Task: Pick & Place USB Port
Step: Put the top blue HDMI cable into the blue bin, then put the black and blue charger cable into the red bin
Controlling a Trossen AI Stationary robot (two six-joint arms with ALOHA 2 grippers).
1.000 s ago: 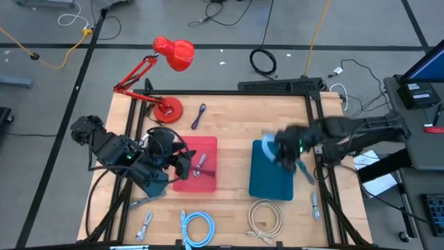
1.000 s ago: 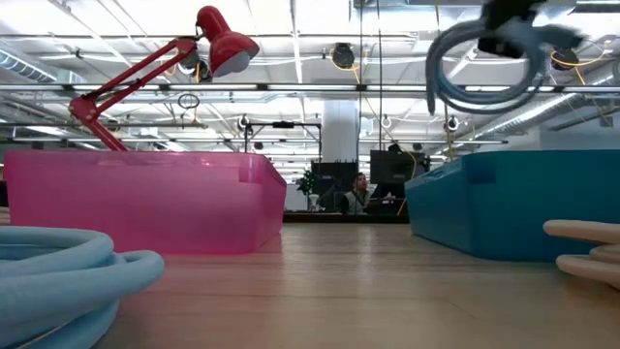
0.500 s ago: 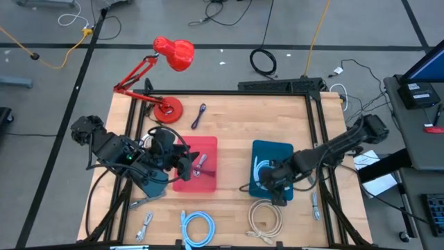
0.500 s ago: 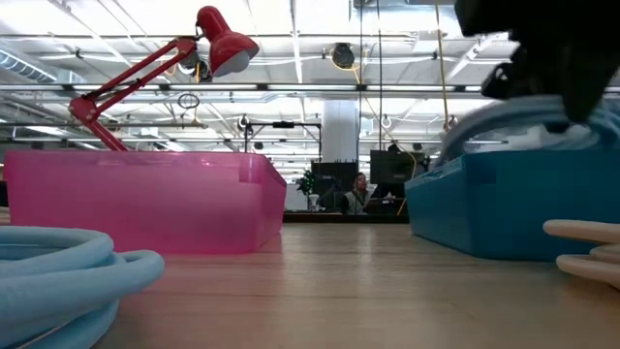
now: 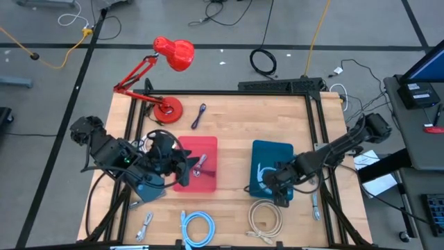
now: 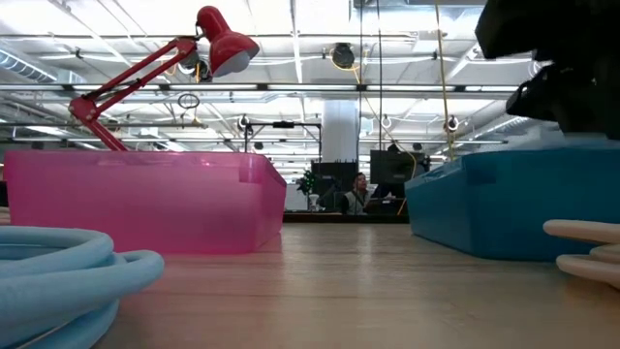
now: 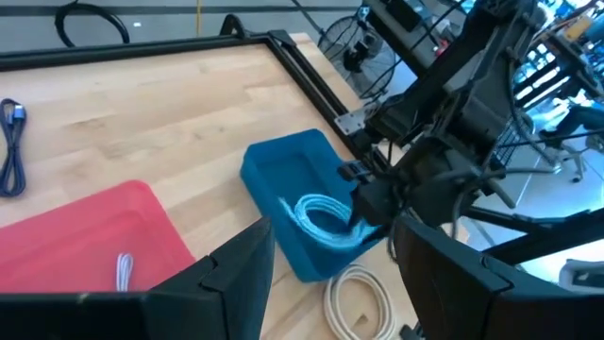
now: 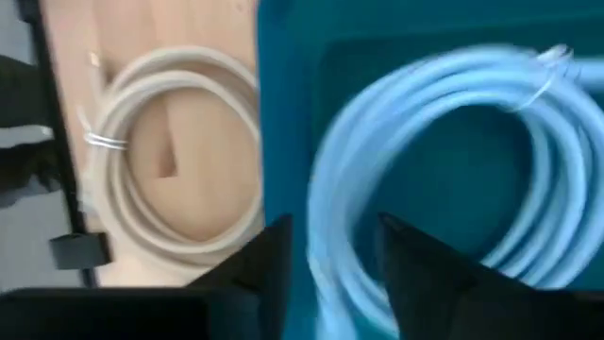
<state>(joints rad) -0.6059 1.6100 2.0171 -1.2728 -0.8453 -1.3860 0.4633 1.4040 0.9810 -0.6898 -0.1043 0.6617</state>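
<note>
A light blue coiled cable (image 5: 262, 171) lies flat on the floor of the blue bin (image 5: 281, 154); it also shows in the right wrist view (image 8: 425, 113) and the left wrist view (image 7: 321, 217). My right gripper (image 5: 272, 182) hangs low over the bin's near end, open (image 8: 332, 227), with one strand of the coil between its fingers. My left gripper (image 5: 182, 167) hovers open (image 7: 330, 236) over the left side of the red bin (image 5: 208, 146), holding nothing. A cable with a silver plug (image 5: 200, 165) lies in the red bin. My right gripper comes at the coil's near side (image 8: 321, 236) from above with a finger on either side of one strand. Whether the fingers touch the strand, I cannot tell. The coil rests on the blue bin's floor.
On the near table lie a beige coil (image 5: 266, 217), a second light blue coil (image 5: 198, 226) and small cables (image 5: 146, 223) (image 5: 314, 205). A purple cable (image 5: 199, 114) and a red desk lamp (image 5: 166, 107) stand at the far left. Bare wood lies between the bins.
My right gripper has swung from high over the blue bin's far right side down and toward the near edge, carrying the light blue coil. The coil hung in the air a second ago and now lies inside the blue bin.
</note>
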